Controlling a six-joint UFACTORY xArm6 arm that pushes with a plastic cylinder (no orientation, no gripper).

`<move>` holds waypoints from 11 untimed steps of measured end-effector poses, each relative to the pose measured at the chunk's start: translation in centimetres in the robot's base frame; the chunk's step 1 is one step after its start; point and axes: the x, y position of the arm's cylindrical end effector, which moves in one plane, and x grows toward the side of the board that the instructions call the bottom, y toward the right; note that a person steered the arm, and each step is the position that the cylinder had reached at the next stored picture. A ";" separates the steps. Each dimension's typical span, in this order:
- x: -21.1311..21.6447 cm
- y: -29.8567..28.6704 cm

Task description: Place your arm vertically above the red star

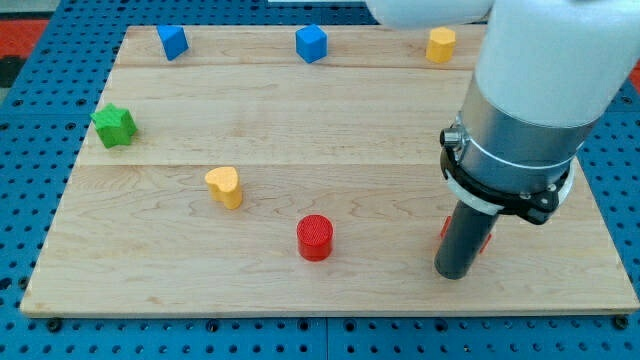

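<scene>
Standing low on the board's [330,295] right side, my tip [452,274] ends a dark rod under the big grey arm [520,110], which carries no pincer at all, so nothing is clenched or grasped. Red star [484,240] shows only as slivers on either side of the rod, mostly hidden behind it, touching or just beside my tip; the shape cannot be made out from what shows. Left of it along the near part sits red cylinder [314,238], well apart from the tip. Farther back and left lies yellow heart [225,186]. Beyond that, by the view's left edge, rests green star [115,125]. Along the far edge stand a blue block [172,42] at left, blue cube [311,44] in the middle, and a yellow block [440,44] toward the right, near the arm's body.
</scene>
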 end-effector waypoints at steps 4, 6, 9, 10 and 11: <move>-2.8 3.5; -6.6 7.1; -7.0 7.1; -7.0 7.1; -6.9 7.1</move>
